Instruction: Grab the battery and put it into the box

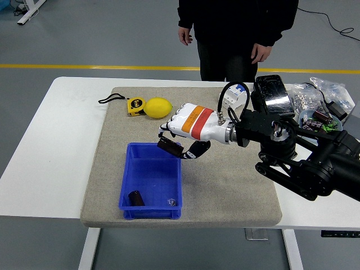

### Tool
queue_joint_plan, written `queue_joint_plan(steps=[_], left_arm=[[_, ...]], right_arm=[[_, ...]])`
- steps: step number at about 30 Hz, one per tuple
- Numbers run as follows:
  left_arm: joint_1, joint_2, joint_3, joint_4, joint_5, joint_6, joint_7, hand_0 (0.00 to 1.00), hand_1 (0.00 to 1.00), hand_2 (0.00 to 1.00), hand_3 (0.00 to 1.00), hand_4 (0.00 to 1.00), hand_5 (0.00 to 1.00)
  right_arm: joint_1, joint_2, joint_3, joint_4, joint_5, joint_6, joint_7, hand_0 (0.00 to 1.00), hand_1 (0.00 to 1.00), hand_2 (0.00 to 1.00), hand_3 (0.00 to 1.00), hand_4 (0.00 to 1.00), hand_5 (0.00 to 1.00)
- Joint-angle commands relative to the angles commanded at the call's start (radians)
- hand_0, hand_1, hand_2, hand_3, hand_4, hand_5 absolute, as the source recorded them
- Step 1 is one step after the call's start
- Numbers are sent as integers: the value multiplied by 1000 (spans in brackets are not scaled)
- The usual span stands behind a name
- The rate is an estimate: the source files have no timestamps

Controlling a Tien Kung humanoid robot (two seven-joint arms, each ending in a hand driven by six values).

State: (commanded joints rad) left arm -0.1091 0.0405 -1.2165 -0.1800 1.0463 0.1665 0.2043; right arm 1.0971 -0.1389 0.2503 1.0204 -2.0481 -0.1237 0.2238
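Right hand grips the battery, a dark cylinder clamped under its curled fingers, thumb below it. Hand and battery hang above the far right corner of the blue box. Inside the box, another dark cylinder lies near the front wall, with a small clear thing beside it. The box sits on a grey mat covering the white table. Farther off, a lemon touches a yellow tape measure. A breaker stands at the mat's far edge. Behind the table stands a person, hands down
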Motion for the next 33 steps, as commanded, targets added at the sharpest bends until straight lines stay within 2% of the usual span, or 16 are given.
queue_joint_plan(steps=[2, 3, 8, 9, 12, 14, 15, 23, 28, 33], left_arm=[[0, 1, 3, 0, -5, 0, -1, 740, 696, 718, 596, 649, 550], [-1, 2, 3, 0, -6, 0, -2, 740, 695, 715, 595, 649, 550], [-7, 3, 10, 0, -17, 4, -5, 740, 695, 715, 595, 649, 550], [-8, 4, 11, 0, -19, 4, -5, 740, 695, 711, 594, 648, 550], [-8, 4, 6, 0, -11, 4, -5, 740, 695, 711, 594, 648, 550], [-8, 3, 4, 0, -7, 3, -3, 740, 695, 711, 594, 648, 550], [-9, 3, 4, 0, -5, 2, -2, 740, 694, 706, 592, 656, 563], [-8, 2, 4, 0, -7, 1, -1, 740, 693, 707, 591, 657, 564], [-12, 2, 11, 0, -19, 3, -6, 739, 693, 703, 591, 656, 562], [-18, 1, 19, 0, -27, 3, -10, 736, 693, 701, 591, 656, 561]], right_arm=[[5, 19, -11, -3, -2, 13, -10, 129, 313, 497, 475, 735, 195], [8, 31, -17, -6, -3, 28, -22, 150, 334, 519, 523, 753, 196], [11, 64, -35, -16, 14, 98, -87, 150, 334, 519, 523, 753, 196], [12, 66, -40, -16, 17, 108, -94, 177, 346, 595, 930, 998, 359], [16, 76, -53, -21, 25, 140, -114, 177, 346, 595, 930, 998, 359], [12, 83, -51, -27, 44, 144, -125, 177, 346, 595, 930, 998, 359], [9, 85, -48, -27, 54, 146, -134, 185, 368, 645, 998, 998, 449], [-7, 89, -17, -24, 83, 148, -155, 184, 366, 646, 998, 998, 473], [-15, 74, 35, -21, 72, 136, -148, 184, 361, 638, 998, 998, 479], [-33, 42, 124, -25, 78, 127, -152, 177, 355, 615, 983, 998, 478]])
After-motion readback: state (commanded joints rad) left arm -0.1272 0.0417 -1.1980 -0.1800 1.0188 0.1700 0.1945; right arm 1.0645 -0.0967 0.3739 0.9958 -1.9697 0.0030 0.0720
